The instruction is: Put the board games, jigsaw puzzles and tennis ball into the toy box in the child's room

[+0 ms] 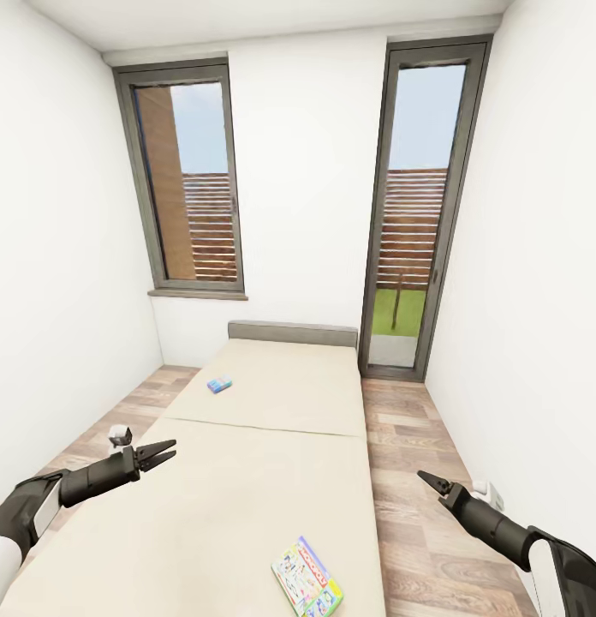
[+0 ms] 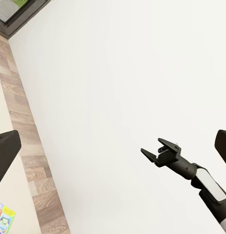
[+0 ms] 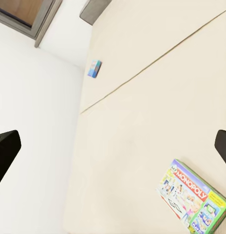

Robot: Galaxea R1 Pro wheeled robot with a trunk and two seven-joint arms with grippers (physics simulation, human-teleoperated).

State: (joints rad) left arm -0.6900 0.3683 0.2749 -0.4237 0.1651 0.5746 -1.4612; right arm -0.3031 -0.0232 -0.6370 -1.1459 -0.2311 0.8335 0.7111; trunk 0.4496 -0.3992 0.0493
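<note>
A Monopoly box [image 1: 307, 588] lies on the bed's [image 1: 247, 480] near end, a small blue game [image 1: 218, 386] farther off; left claw [image 1: 163, 453] and right claw [image 1: 428, 482] hover apart, empty, both games apparently uncollected.

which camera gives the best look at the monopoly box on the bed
The right wrist view: the Monopoly box lies nearly whole on the bed, its printed name readable. The head view shows it smaller, near the mattress's close end. The left wrist view catches just a colourful corner at the picture's edge.
</note>
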